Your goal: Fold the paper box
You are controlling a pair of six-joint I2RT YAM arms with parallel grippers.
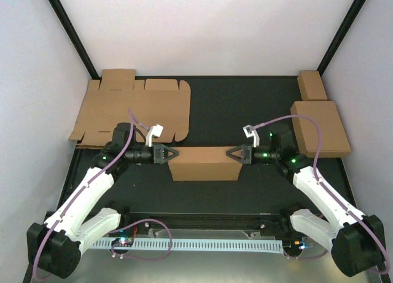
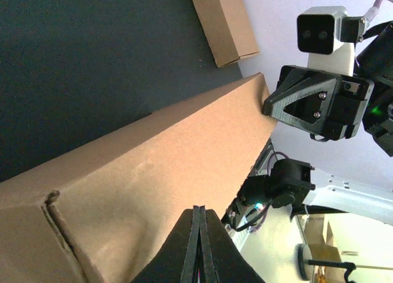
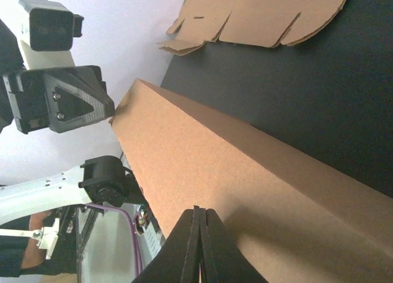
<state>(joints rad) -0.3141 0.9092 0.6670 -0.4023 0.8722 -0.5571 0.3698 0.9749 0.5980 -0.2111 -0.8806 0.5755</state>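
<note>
Both my arms reach forward and bend inward, so the wrists face each other across the box [image 1: 204, 163]. My left gripper [image 1: 174, 154] is pinched together with nothing inside it, and its tip is against the left end of the box. My right gripper [image 1: 231, 154] is pinched together the same way, at the right end. The long edges of the box run from one tip to the other. I cannot tell if the box rests on the table [image 1: 245, 105]. Behind the box to the left lies a flat sheet [image 1: 138, 108]. Behind it to the right are two boxes [image 1: 319, 126] by the wall. Between them, straight behind the box, dark table shows.
</note>
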